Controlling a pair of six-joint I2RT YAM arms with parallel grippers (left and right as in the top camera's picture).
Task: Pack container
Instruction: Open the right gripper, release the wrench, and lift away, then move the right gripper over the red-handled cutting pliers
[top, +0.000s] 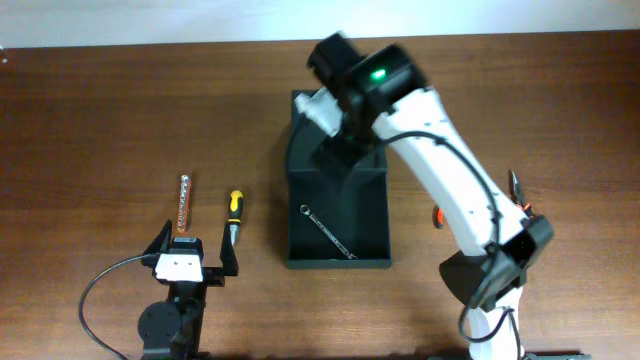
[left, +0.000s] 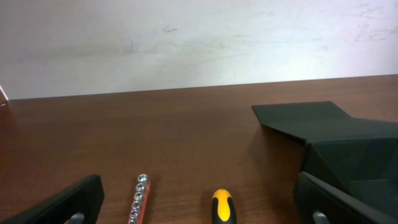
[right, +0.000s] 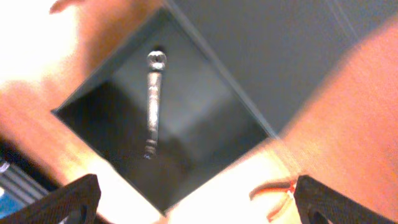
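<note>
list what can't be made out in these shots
- overhead: the container's far end is hidden under the right arm
- overhead: the pliers lie mostly under that arm
- right wrist: blur smears the wrench, so its head shape is unclear
- left wrist: the bottom edge cuts off the screwdriver and socket rail

A robotics lab: 2 arms (top: 440, 170) at a wooden table (top: 100, 120), white wall (left: 186, 37) behind.

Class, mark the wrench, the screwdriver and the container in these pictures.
wrench (top: 328, 232), overhead view, middle of its shaft.
screwdriver (top: 233, 212), overhead view, on its yellow handle.
container (top: 362, 215), overhead view, bare floor inside.
</note>
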